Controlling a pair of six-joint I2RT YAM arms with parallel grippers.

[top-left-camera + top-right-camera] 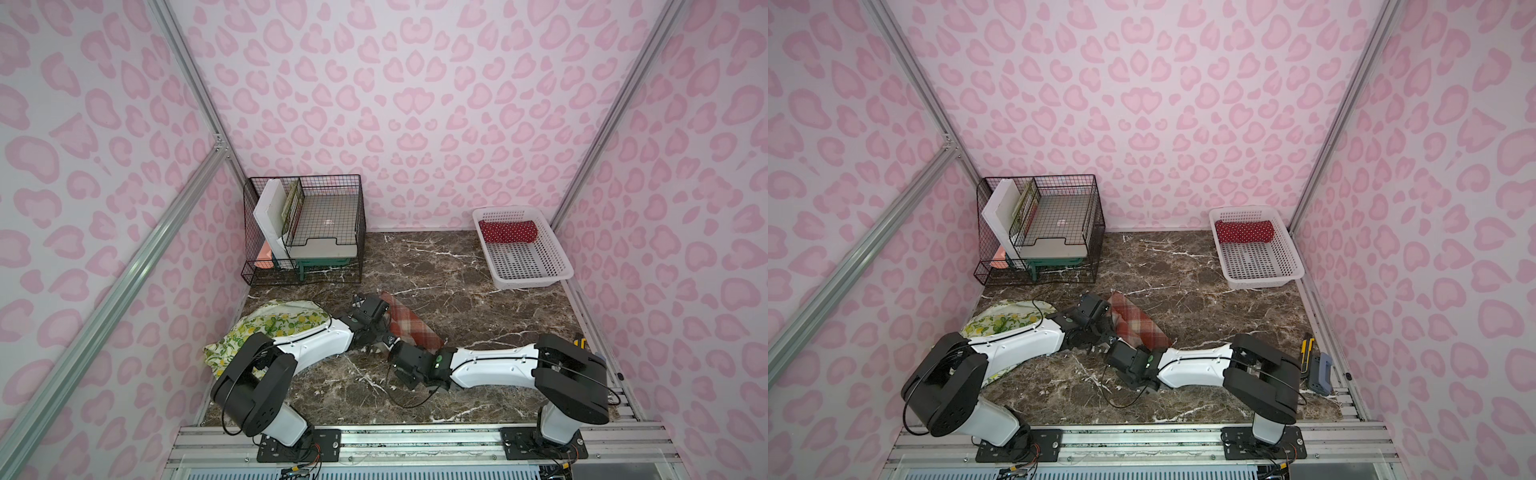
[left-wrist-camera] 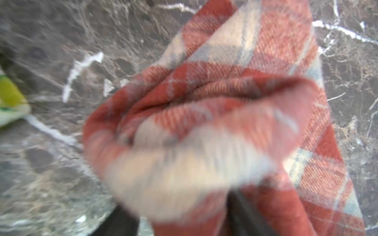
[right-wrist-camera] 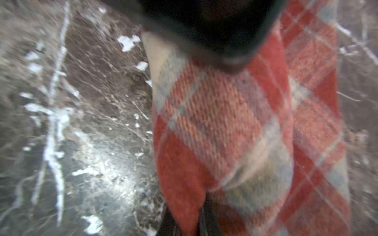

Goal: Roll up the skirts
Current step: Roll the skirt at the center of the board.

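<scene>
Three soft cloth skirts: one red polka-dot skirt [image 1: 508,231], one rust-and-beige plaid skirt [image 1: 411,328], one cream lemon-print skirt [image 1: 286,322]. One white perforated plastic basket [image 1: 536,282]. One black wire rack [image 1: 360,232]. Two white-and-black robot arms, the left arm [image 1: 316,343] and the right arm [image 1: 494,363].

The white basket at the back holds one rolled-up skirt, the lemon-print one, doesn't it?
No. The rolled-up skirt in the white basket is the red polka-dot skirt, as both top views show. The lemon-print skirt lies unrolled on the table.

Marble tabletop [image 1: 457,270] w/ plaid skirt [image 1: 411,326], lemon skirt [image 1: 282,322], wire rack [image 1: 328,216], white basket [image 1: 523,262] on it.
</scene>
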